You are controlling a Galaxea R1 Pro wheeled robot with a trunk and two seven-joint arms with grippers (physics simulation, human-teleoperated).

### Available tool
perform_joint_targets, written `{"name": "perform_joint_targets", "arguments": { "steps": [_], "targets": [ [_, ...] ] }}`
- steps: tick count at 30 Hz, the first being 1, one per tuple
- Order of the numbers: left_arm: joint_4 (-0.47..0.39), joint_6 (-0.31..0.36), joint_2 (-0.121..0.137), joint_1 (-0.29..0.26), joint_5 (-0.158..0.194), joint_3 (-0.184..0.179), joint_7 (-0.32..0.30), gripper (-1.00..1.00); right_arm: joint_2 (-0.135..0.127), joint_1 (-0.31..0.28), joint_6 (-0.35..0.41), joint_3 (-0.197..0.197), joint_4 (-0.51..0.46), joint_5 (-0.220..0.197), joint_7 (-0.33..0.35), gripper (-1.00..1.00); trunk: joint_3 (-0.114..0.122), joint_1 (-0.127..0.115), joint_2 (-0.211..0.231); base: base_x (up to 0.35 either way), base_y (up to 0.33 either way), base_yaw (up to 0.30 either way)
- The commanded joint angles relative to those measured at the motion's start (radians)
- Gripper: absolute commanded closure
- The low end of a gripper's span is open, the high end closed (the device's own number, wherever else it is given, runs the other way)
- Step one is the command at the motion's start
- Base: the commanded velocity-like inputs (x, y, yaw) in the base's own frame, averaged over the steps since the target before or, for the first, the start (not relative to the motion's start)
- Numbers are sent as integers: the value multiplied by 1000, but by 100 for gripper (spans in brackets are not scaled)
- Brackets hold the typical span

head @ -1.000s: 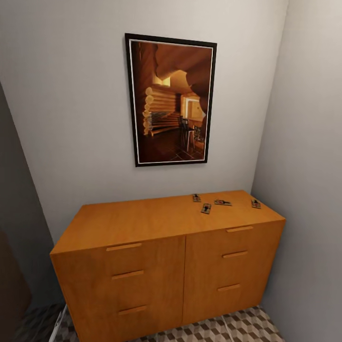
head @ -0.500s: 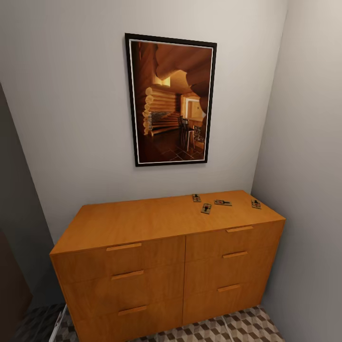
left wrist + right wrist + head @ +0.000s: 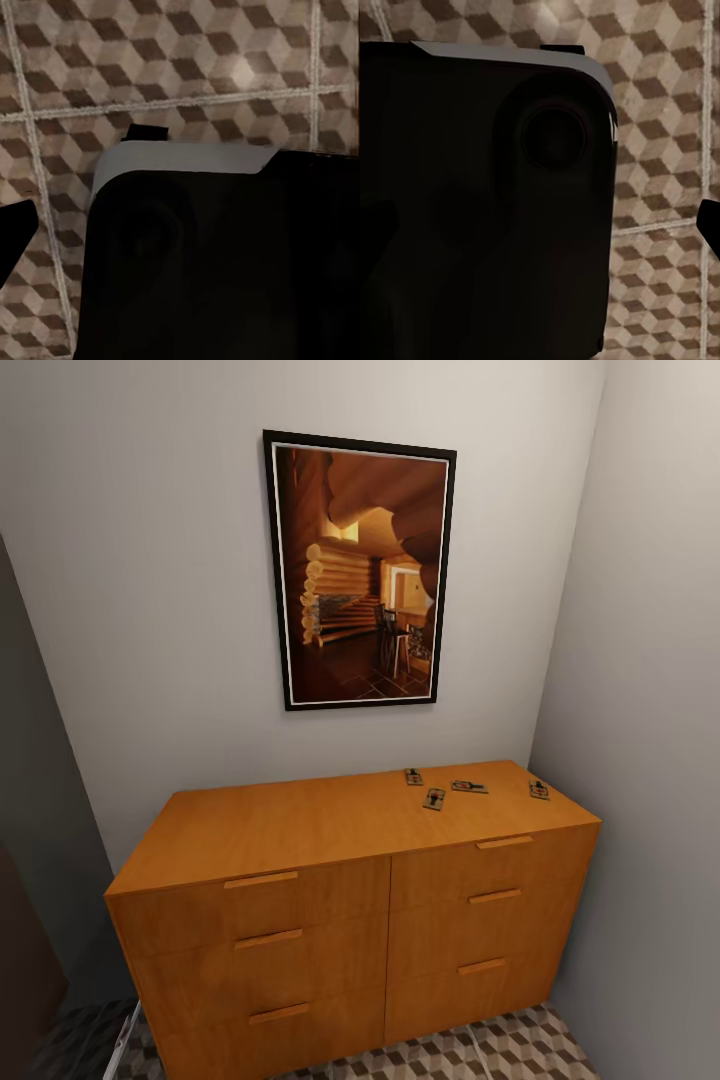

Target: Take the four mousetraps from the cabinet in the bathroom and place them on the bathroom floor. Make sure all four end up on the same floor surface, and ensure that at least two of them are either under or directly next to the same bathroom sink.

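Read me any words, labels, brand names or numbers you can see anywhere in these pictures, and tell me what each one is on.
No readable text.
Black-framed log-cabin picture: no caption or signature.
Four small brown wooden mousetraps on the orange-brown wooden cabinet: too small to show any marking.
Cube-patterned floor tiles: pattern, no lettering.

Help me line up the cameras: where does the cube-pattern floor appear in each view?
Head view: bathroom floor along the bottom edge, below the cabinet.
Left wrist view: floor above and beside a dark body.
Right wrist view: floor along one side.
Shared landmark: the pale grout lines.
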Motion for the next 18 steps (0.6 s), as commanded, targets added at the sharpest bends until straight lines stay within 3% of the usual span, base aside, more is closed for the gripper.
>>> {"name": "perform_joint_targets", "arguments": {
  "steps": [1, 10, 18],
  "targets": [
    [-21, 1, -1, 0, 9, 1, 0, -100, -2, 0, -2, -1, -4, 1, 2, -100, -1, 0, 0, 0, 0, 0],
    [-192, 80, 10, 0, 3, -2, -2, -100, -12, 0, 28, -1, -135, 1, 8, -100, -1, 0, 0, 0, 0, 0],
    [-384, 191, 22, 0, 0, -2, -3, -100, -22, 0, 154, -5, -311, -2, 8, -100, -1, 0, 0, 0, 0, 0]
  ]
}}
